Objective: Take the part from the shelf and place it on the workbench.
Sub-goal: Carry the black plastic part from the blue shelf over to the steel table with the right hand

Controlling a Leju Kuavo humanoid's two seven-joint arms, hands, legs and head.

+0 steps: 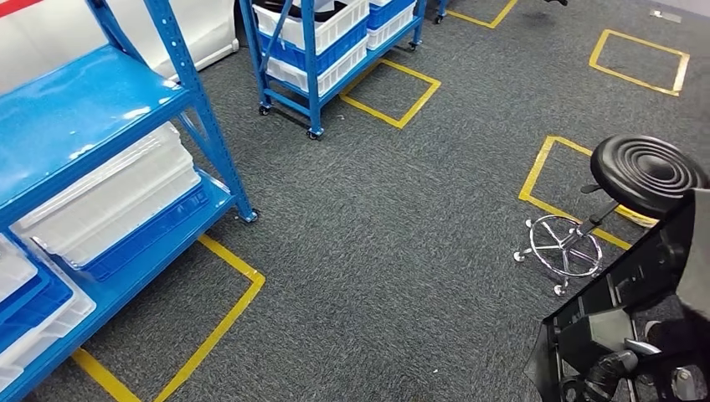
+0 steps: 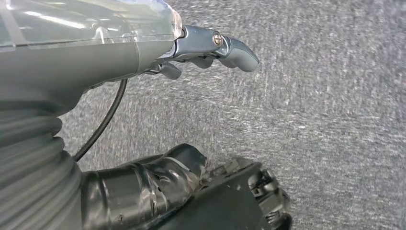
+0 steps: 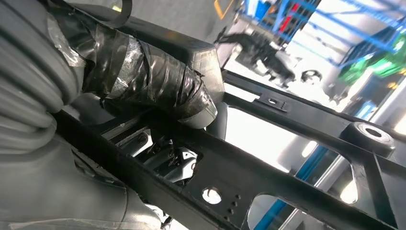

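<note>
Grey carpet (image 1: 402, 234) marked with yellow tape squares (image 1: 389, 92) stretched between blue metal shelving racks (image 1: 201, 109) holding white and blue plastic crates (image 1: 109, 201). Low at the robot's right side, the black plastic frame part (image 1: 619, 285) pierced with openings sat gripped in the right hand (image 3: 158, 91), its tape-wrapped fingers (image 3: 191, 103) curled over a bar. The left hand (image 2: 191, 52) hung over bare carpet with fingers apart, holding nothing, while a black round-seated stool (image 1: 645, 172) on a chrome wheeled base stood nearby.

Black part (image 1: 624, 314) cut off by the head view's right and bottom edges. Right hand (image 3: 158, 86) partly hidden behind it, fingers unclear. Near shelf (image 1: 109, 109) cropped at left. Right wrist background blurred, possibly shelving.
</note>
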